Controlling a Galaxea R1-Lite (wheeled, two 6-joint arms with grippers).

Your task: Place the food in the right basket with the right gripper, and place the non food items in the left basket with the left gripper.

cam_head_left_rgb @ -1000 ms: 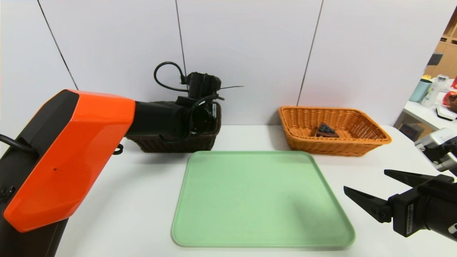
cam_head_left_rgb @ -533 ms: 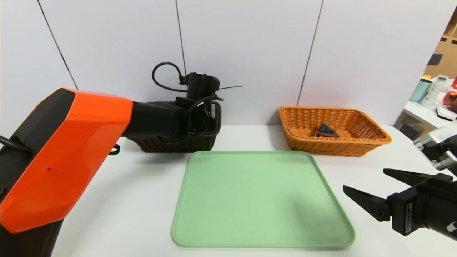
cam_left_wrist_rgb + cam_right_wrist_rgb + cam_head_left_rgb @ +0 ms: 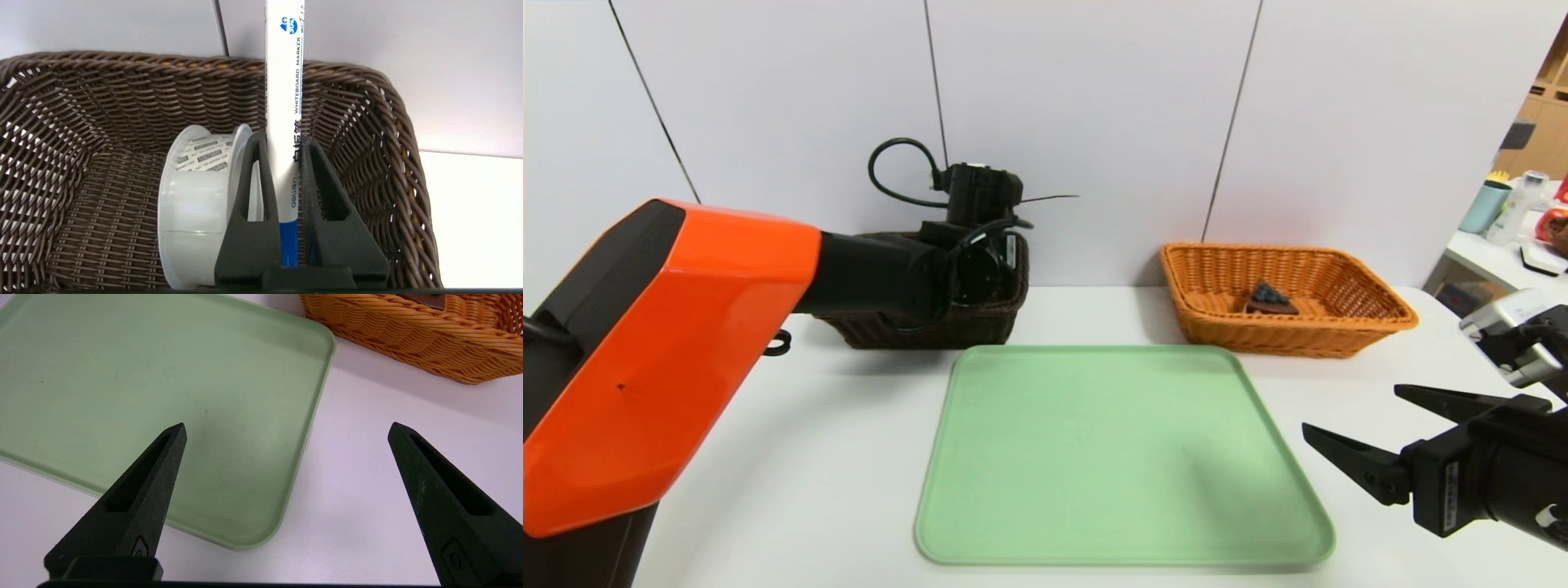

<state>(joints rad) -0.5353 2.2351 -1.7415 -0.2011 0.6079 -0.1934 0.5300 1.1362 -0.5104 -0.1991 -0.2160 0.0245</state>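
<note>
A slim white marker with a blue cap is held upright-looking between the closed fingers of the left gripper, over the dark brown basket at the far left of the table; blue print on its smooth, round barrel reads "30%", and black lettering reads "WHITEBOARD MARKER"; inside that basket, beside the gripper, lies a roll of tape, glossy and white, with pale round flanges and a printed band showing at its core; at the far right, a slice of chocolate cake, a small dark wedge topped with blueberries, sits in the orange-tan basket; the right gripper, black with two pointed fingers spread wide and nothing between them, hangs at the near right, by the right edge of the tray

Both baskets are woven wicker with flared sides and braided rims; the tray is flat, matte pale green plastic-looking, with rounded corners and a low raised lip, on a smooth white table

In the head view the left arm, cased in a shiny orange shell, covers much of the dark basket and hides the marker and tape; the marker's upper end is cut off in the left wrist view, and only a corner of the cake shows in the right wrist view
</note>
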